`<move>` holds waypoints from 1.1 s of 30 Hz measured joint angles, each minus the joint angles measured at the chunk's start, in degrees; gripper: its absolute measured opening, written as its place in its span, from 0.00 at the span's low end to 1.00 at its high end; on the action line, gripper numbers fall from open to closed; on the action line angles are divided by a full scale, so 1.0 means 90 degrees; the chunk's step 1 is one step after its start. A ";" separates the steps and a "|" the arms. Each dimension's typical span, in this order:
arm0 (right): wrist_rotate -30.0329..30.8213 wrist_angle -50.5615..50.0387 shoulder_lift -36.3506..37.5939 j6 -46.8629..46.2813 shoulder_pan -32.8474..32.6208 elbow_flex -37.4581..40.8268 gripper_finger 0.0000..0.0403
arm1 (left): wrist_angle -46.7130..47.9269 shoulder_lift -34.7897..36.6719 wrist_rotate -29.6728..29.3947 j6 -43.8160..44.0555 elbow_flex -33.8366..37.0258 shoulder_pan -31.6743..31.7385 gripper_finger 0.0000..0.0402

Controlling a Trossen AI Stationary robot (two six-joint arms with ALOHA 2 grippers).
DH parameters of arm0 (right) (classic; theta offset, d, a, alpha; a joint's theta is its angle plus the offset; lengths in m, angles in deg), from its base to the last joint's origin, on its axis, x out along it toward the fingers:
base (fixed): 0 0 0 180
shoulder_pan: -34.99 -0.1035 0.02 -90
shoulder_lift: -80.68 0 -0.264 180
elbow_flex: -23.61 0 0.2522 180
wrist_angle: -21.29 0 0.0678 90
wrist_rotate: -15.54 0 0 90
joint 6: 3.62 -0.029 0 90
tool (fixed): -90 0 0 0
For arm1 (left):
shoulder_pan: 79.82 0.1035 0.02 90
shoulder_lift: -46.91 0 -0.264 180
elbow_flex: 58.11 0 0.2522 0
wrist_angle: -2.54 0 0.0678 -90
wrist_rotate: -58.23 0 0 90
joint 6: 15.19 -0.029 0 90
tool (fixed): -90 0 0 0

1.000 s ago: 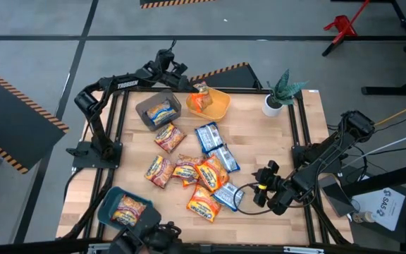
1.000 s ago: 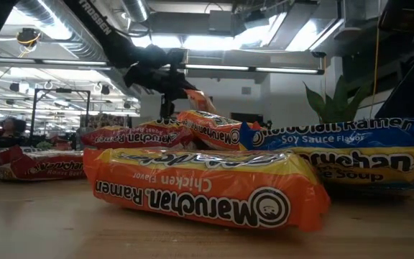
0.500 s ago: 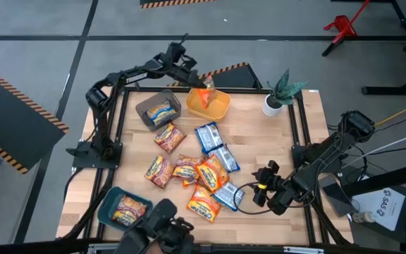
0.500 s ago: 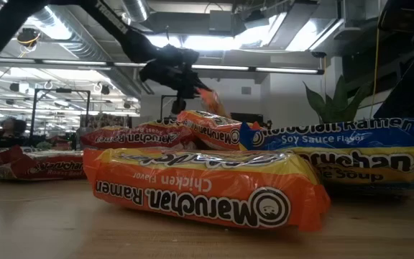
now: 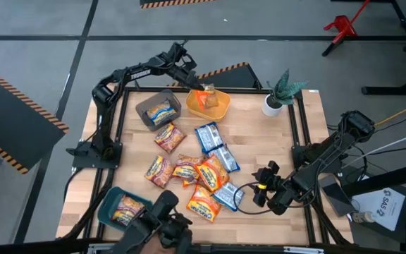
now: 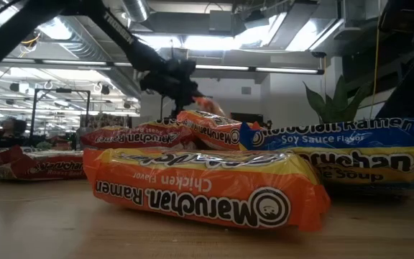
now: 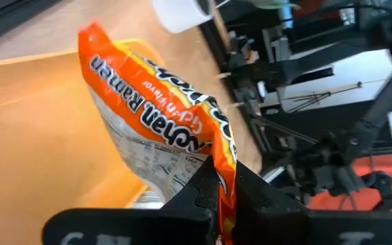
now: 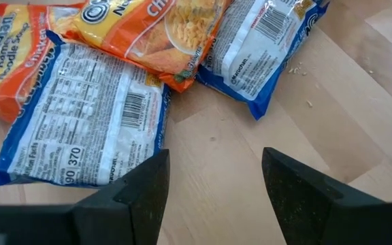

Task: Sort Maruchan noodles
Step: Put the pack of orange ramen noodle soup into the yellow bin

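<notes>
- The yellow-orange bin (image 5: pixel 217 106) at the far edge of the worktop (image 5: pixel 252 152) has an orange packet (image 5: pixel 207 99) hanging into it, pinched by one corner in the left tool (image 5: pixel 197 86), which is clenched on the crinkled edge (image 7: pixel 218 178).
- In the left wrist view that packet hangs with its long axis running away from the fingers, the "Chicken" label showing, over the bin's orange floor (image 7: pixel 39 136).
- The grey bin (image 5: pixel 158 110) beside it holds one packet lying flat; the teal bin (image 5: pixel 124 208) at the near left corner holds another.
- The remaining Maruchan noodles (image 5: pixel 196 173) lie in a loose cluster mid-worktop: orange, red-pink and blue packets, flat, pointing various ways, several overlapping at the edges.
- A potted plant (image 5: pixel 280 92) stands at the far right corner.
- The left arm reaches from its base along the far edge, wrist angled down over the yellow-orange bin.
- The right tool (image 5: pixel 259 192) sits low near the worktop's right edge, just beside the blue packets (image 8: pixel 80 129), fingers (image 8: pixel 138 197) spread apart and holding nothing.
</notes>
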 joint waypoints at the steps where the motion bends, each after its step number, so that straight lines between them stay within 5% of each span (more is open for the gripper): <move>1: 0.0018 -0.0008 0.0000 -0.0056 0.0000 0.0000 0.55 | -0.0003 -0.0075 -0.0014 -0.0025 0.0000 -0.0019 0.01; 6: 0.0075 -0.0017 0.0000 -0.0110 0.0002 0.0000 0.55 | 0.0002 -0.0373 -0.0129 -0.0049 0.0002 -0.0055 0.01; 17: 0.0070 -0.0022 0.0000 -0.0108 0.0002 0.0000 0.55 | -0.0006 -0.0486 -0.1442 -0.0360 0.0005 -0.0002 0.10; 27: 0.0070 -0.0022 0.0000 -0.0106 0.0000 0.0000 0.55 | -0.0039 -0.0451 -0.1094 -0.0192 0.0005 -0.0020 0.30; 33: 0.0074 -0.0023 0.0000 -0.0101 0.0001 0.0000 0.55 | 0.0215 -0.0193 -0.1036 -0.0101 -0.0288 0.0020 0.33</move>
